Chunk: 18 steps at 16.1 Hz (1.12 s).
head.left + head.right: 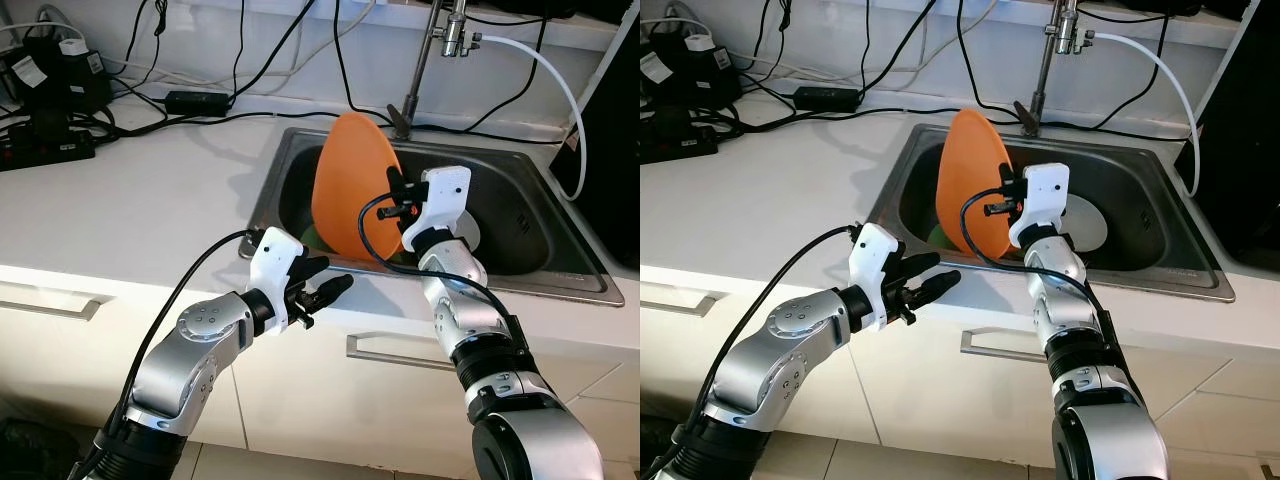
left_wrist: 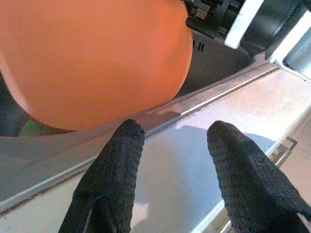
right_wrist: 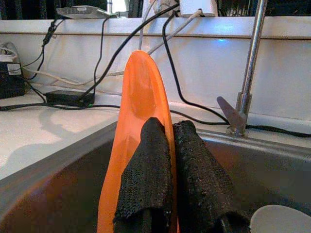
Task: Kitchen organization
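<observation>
Plate (image 1: 352,185) stands on edge in the sink (image 1: 520,235), centre frame, pinched at its rim by your right gripper (image 3: 167,170). Keep that grip firm, lift straight up. Left gripper (image 2: 172,170) hovers spread at the counter (image 1: 150,200) edge.

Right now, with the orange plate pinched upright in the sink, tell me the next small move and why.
Probably lift the plate straight up, clear of the sink rim. The right tool is clamped on its edge, holding it upright over the basin with a green item beneath, while the left tool waits open at the front edge.
</observation>
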Available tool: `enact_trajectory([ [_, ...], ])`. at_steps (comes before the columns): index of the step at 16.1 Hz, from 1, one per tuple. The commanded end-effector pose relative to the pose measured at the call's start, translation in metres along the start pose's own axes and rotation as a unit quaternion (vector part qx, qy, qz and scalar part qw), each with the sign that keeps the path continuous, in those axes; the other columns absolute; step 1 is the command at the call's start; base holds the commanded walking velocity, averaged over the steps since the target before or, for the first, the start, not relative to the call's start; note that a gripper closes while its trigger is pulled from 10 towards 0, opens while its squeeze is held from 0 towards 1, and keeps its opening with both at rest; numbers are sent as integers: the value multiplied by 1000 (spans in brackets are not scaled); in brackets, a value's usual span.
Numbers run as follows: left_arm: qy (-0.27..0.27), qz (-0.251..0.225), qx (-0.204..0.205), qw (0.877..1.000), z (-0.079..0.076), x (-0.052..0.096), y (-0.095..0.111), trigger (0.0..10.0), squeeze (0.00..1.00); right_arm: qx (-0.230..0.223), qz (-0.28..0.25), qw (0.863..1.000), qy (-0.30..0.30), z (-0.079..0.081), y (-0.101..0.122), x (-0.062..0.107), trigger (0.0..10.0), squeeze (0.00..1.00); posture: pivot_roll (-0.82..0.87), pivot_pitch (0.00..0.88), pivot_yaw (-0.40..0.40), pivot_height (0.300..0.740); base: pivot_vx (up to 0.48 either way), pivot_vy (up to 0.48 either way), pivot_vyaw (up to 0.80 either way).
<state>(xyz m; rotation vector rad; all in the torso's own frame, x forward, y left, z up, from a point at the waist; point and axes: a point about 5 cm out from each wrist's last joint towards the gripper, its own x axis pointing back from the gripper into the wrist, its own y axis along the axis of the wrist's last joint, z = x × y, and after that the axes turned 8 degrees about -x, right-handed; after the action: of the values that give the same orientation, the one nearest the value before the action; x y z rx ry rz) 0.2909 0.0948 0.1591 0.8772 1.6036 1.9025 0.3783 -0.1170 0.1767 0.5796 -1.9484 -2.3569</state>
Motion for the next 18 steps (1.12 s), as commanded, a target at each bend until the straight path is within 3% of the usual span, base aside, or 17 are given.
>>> enact_trajectory([
  [1, -2, 2, -9, 1000, -2, 0, 2, 10000, 0, 10, 1, 1000, 4, 1, 1, -1, 10000, 0, 141, 0, -37, 740, 0, 0, 0],
  [10, 30, 23, -28, 999, 11, 7, -1, 10000, 0, 20, 7, 1000, 12, 2, -2, -2, 10000, 0, 148, 0, -46, 740, 0, 0, 0],
  [18, 32, 27, -31, 999, 10, 7, -3, 10000, 0, 28, 12, 999, 21, 8, -7, -1, 10000, 0, 147, 0, -46, 740, 0, 0, 0],
])
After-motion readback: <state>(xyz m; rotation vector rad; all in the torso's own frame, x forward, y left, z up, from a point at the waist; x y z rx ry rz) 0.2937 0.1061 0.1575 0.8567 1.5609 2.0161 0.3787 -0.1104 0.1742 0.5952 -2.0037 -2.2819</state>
